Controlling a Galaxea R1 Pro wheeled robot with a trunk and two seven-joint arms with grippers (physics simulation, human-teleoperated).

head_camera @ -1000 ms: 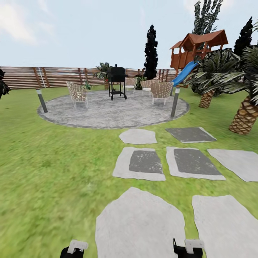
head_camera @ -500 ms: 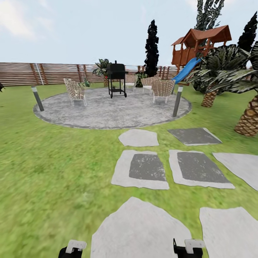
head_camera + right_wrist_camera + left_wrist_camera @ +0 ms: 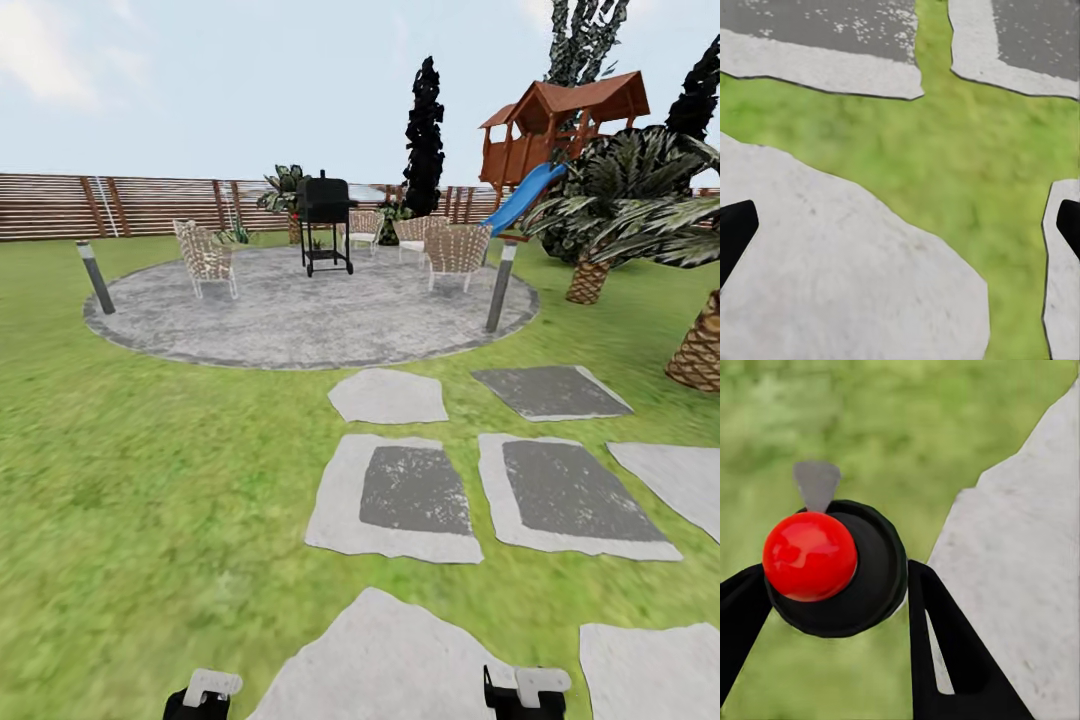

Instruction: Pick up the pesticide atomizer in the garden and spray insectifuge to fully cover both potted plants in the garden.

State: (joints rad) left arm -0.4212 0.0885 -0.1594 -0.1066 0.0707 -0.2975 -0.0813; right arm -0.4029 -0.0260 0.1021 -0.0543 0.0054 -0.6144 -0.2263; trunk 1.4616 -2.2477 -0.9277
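In the left wrist view, my left gripper (image 3: 832, 577) is shut on the pesticide atomizer (image 3: 810, 556), seen end-on as a round dark body with a red knob and a grey nozzle tip, over grass. My right gripper (image 3: 900, 225) is open, its black fingertips (image 3: 735, 229) far apart over a stepping stone, holding nothing. The head view catches both grippers at its lower edge, left (image 3: 205, 695) and right (image 3: 530, 692). The garden lawn (image 3: 150, 480) stretches ahead. A small leafy plant (image 3: 240, 236) stands by the fence, too far off to tell whether it is one of the potted plants.
Grey stepping stones (image 3: 395, 490) lead to a round paved patio (image 3: 300, 315) with a black grill (image 3: 325, 220), wicker chairs (image 3: 205, 255) and short bollards (image 3: 500, 285). Palm-like plants (image 3: 700, 340) and a playhouse with a slide (image 3: 560, 125) stand at right. A slatted fence (image 3: 130, 205) closes the back.
The whole head view has shifted: patio and stones sit lower and spread slightly outward, so the camera has moved forward. Both grippers keep their places in the picture.
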